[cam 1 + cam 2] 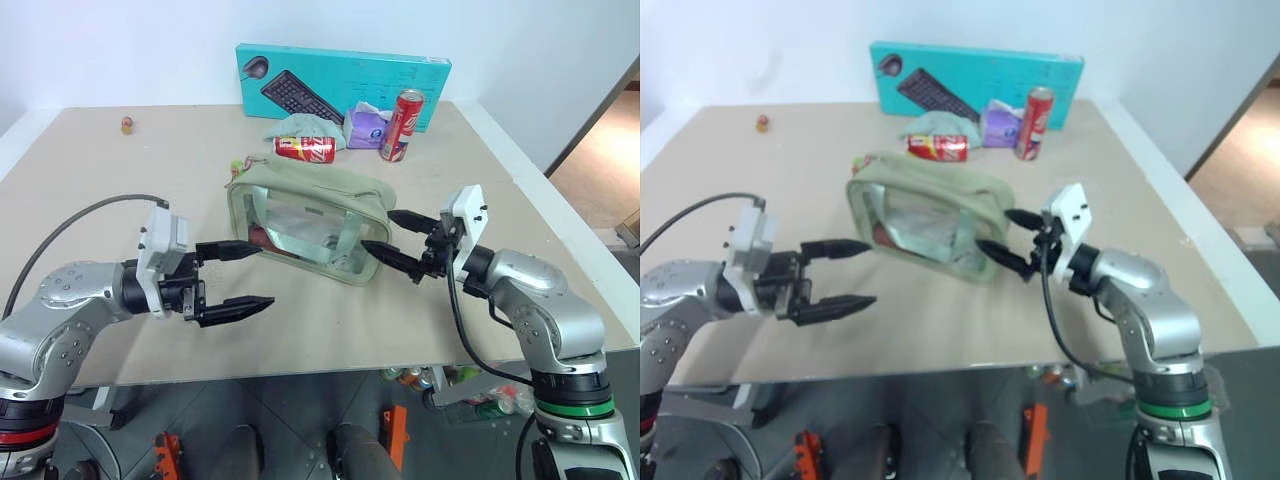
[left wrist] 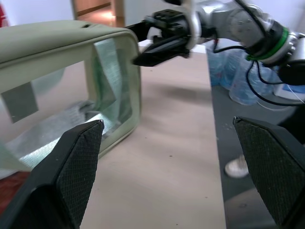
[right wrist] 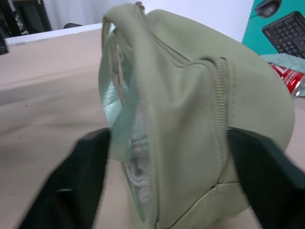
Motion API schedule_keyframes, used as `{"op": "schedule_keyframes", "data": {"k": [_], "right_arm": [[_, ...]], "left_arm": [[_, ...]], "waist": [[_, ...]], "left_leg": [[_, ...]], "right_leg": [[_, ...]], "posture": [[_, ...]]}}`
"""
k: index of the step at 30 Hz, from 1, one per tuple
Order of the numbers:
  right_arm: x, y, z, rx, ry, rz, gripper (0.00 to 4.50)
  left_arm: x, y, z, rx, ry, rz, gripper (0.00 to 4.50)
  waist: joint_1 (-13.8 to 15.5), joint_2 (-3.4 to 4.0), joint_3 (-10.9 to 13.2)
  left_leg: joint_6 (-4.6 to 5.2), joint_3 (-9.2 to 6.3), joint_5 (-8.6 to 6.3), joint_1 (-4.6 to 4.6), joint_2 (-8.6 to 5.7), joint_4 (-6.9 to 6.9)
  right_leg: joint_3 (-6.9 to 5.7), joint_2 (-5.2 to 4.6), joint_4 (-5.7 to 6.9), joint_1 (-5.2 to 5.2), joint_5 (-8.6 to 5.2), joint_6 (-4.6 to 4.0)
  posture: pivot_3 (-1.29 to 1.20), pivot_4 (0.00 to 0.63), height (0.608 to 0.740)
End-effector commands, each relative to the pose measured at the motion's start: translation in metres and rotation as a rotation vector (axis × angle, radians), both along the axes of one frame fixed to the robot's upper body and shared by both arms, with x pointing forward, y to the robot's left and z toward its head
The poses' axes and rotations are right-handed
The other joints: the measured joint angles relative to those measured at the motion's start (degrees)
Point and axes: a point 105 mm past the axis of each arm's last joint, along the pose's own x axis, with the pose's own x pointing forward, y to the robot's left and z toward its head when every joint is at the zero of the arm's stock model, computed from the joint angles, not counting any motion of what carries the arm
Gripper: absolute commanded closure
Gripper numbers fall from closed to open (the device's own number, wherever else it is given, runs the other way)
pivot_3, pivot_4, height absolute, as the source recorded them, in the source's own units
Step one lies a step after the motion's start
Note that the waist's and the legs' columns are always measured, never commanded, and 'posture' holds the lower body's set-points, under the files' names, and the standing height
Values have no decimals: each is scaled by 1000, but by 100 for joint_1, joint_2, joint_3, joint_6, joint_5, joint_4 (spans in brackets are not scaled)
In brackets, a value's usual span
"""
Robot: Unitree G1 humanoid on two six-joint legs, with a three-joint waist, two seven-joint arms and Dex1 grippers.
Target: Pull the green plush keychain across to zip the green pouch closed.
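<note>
Beige board covers my worktop (image 1: 330, 320), which runs back to a plain white wall; off its right edge I see a strip of wooden floor (image 1: 610, 170).

At the far side a teal keyboard box (image 1: 345, 82) leans against the wall. In front of it lie a pale teal cloth (image 1: 305, 126), a purple packet (image 1: 365, 128), one red can (image 1: 305, 149) on its side and another red can (image 1: 403, 125) standing upright. A small brown item (image 1: 127, 125) sits alone at the far left.

My green pouch (image 1: 310, 220) stands mid-worktop, clear panel facing me. At its far left corner I can make out a lime-green and pink speck, the green plush keychain (image 1: 237, 167), too small to read further.

My left claw (image 1: 237, 277) hangs released at the pouch's near left, fingers well apart, the upper tip just by the pouch's left end. My right claw (image 1: 395, 240) straddles the pouch's right end, one finger either side; whether it has clenched on the fabric I cannot tell.

From the left wrist I see across the pouch's clear panel to the right claw at its corner, and clutter on the floor past the worktop edge. From the right wrist I get the pouch's end close up, with its zipper (image 3: 220, 95) curving over the top.
</note>
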Motion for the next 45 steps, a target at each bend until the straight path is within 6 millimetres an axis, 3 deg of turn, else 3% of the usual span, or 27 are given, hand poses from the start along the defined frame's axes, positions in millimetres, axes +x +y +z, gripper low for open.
{"op": "schedule_keyframes", "data": {"k": [1, 7, 8, 13, 18, 22, 37, 45], "right_arm": [[0, 2, 11, 21, -50, 8, 2206], [1, 4, 12, 11, -58, 11, 4403], [1, 4, 13, 11, -66, 11, 4466], [-1, 8, 22, 11, -114, 54, 4466], [-12, 18, 51, 28, -199, 200, 4466], [-17, 21, 57, -14, -214, 300, 4466], [6, -18, 28, -174, -176, 289, 4466], [6, -23, 23, -207, -182, 305, 4466]], "left_arm": [[2, -1, 5, 26, -50, -11, 0], [3, -2, 6, 2, -41, 0, 0], [3, -1, 5, 1, -40, 3, 0], [5, 1, 5, -2, -29, 16, 0], [7, 3, 4, -2, -20, 21, 0], [8, 3, 5, -4, -18, 22, 0], [7, 6, 11, -34, -8, 64, 0], [8, 13, 36, -116, 11, 123, 0]], "waist": [[0, 0, 0], [0, 0, 0], [0, 0, 0], [0, 0, 0], [-3, 1, 1], [0, 1, 1], [0, 1, 1], [1, 1, 1]], "left_leg": [[0, 0, 0, 0, 0, 0], [0, 0, 0, -1, 0, -1], [0, 0, 0, -1, 0, -1], [0, 0, 0, 0, 0, 0], [0, 0, 0, -2, 0, -1], [2, -1, -2, -2, 1, -2], [4, 0, -3, -2, -1, 0], [4, -1, -3, -1, -1, 2]], "right_leg": [[0, 0, 0, -1, 0, 0], [0, 0, 0, -1, -1, 1], [0, 0, 0, -1, -1, 1], [0, 0, 0, -1, 0, 1], [0, 1, 0, -3, 0, 2], [-2, 1, 0, -2, -2, 1], [-1, 0, 0, -1, -2, 3], [-1, 0, 0, 1, 0, 5]], "posture": [[0, 150, 740], [0, 150, 740], [0, 150, 740], [0, 150, 740], [0, 150, 740], [0, 150, 740], [0, 150, 740], [0, 150, 740]]}}
